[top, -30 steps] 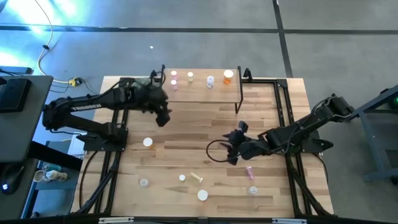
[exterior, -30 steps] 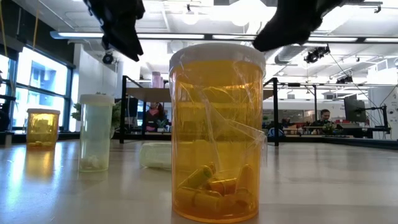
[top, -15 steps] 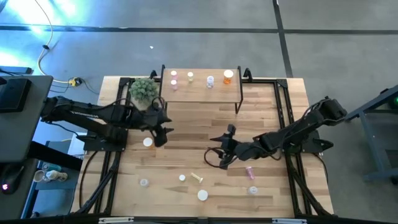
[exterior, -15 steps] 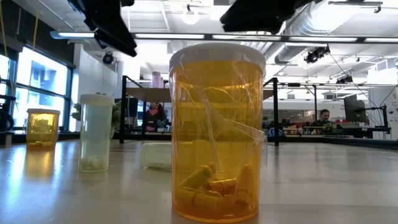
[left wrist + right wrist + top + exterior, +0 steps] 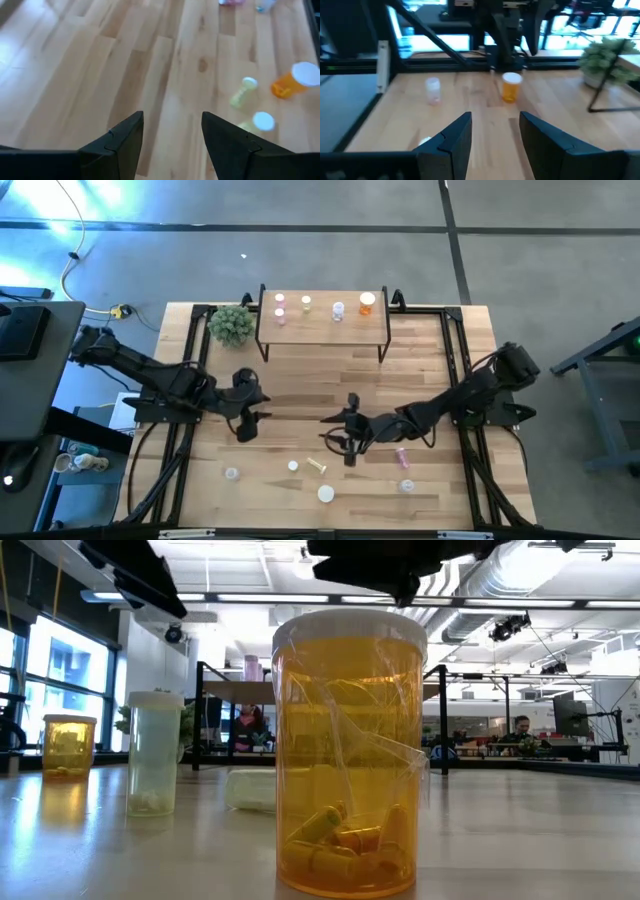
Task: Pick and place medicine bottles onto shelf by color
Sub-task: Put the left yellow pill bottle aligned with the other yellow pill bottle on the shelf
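Both arms low over the table, nothing picked up

Left gripper (image 5: 247, 420) and right gripper (image 5: 343, 442) both gape, empty. Five white-capped pill bottles (image 5: 337, 310) stand on the small light-wood shelf (image 5: 322, 330); others lie scattered near the front edge.

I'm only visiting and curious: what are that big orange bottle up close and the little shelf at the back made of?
The orange bottle looks like glossy translucent plastic: the capsules inside show through, and its cap is white. The shelf seems to be pale matte wood with visible grain, on thin black legs, probably metal.
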You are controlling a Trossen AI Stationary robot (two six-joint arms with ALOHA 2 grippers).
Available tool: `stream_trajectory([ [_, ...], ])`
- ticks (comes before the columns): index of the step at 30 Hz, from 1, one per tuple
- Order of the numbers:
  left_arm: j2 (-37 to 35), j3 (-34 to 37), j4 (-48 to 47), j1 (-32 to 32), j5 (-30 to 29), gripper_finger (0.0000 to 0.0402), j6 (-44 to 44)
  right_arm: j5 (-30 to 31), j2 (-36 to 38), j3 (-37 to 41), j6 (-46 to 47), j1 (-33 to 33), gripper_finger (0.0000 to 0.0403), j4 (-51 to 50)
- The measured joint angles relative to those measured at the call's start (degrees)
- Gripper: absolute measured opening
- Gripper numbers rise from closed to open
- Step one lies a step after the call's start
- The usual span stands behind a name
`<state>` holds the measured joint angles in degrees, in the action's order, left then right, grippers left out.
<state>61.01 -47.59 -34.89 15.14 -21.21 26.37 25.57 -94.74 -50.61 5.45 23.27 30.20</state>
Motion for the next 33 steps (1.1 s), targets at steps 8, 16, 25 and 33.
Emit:
stream_trajectory([
  [8, 0.0, 0.0, 0.04, 4.01, -0.24, 0.0193, 2.03, -3.64, -3.65, -0.18, -2.92, -1.86, 0.0156, 8.47],
  [16, 0.0, -0.49, -0.3, 4.47, -0.09, 0.0193, 2.2, -12.29, -3.74, -7.02, -3.98, -4.91, 0.0168, -0.28],
  [25, -0.01, -2.6, -1.73, 4.47, -0.04, 0.0193, 1.99, -14.52, -4.53, -16.16, -3.51, -4.55, 0.0225, -17.12],
  [33, -0.39, -2.69, -1.66, 4.47, -0.02, 0.0193, 2.12, -23.27, -12.06, -19.71, -2.76, -4.88, 0.0236, -17.53],
])
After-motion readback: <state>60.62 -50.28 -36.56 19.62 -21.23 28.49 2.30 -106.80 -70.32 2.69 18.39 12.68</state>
